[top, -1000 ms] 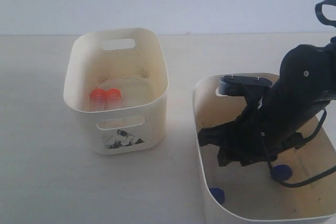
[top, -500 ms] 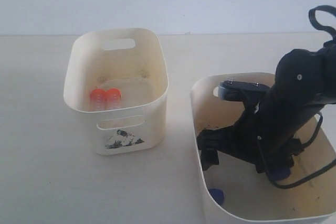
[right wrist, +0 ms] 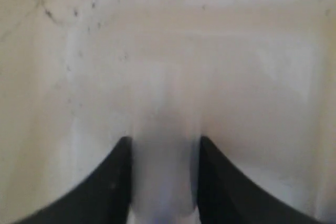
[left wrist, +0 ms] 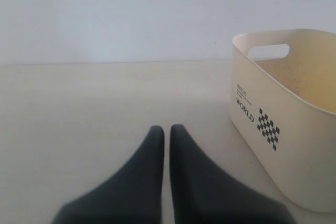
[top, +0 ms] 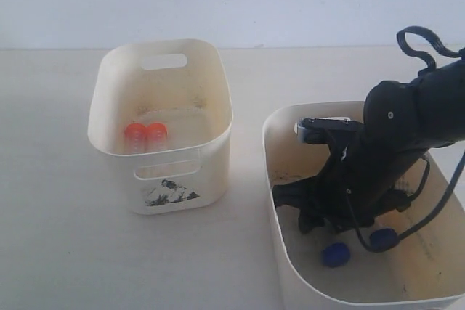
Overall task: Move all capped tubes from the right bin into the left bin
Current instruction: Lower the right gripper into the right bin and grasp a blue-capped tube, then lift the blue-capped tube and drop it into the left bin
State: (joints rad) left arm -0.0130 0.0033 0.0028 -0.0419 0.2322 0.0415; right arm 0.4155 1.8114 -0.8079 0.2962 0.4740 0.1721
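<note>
The right pincer (right wrist: 164, 140) sits deep in the right bin (top: 287, 274), its two dark fingers (right wrist: 113, 182) closed against either side of a clear tube (right wrist: 164, 182), which fills the gap between them. The left pincer (left wrist: 164, 129) is held well above bare table (top: 58, 215), fingers pressed together on nothing.

The tube looks light, stiff and smooth. It is round, so I judge it may roll or squirt out of a hard pinch. The best hold is across the body just below the cap, where the wider cap acts as a stop. It should survive a short drop.

Two blue caps (top: 335, 255) show on the bin floor under the arm; which one belongs to the pinched tube I cannot tell. The arm takes up much of that bin, and its walls are tall, so a lift must clear the rim.

The right bin stands toward the table's near right corner. The left bin (top: 182, 172), toward the far edge, holds two orange-capped tubes (top: 145, 136) with free floor beside them. The table is pale and matte.
</note>
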